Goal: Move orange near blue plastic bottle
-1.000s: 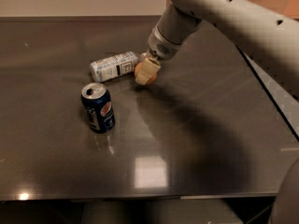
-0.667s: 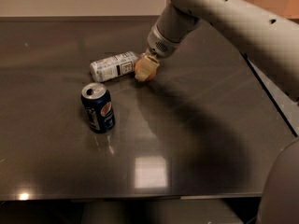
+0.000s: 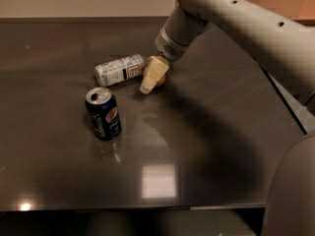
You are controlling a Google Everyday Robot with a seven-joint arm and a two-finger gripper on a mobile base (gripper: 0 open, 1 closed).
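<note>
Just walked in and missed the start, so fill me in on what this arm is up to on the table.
The robot's one arm reaches down over the dark table, with its gripper right at the orange. The orange sits close beside the blue plastic bottle, which lies on its side. A Pepsi can stands upright nearer the front, apart from both. The orange already looks near the bottle.

Table (image 3: 206, 146): bottle (image 3: 119, 70), can (image 3: 104, 113), orange (image 3: 161, 81) at hand (image 3: 152, 81)
</note>
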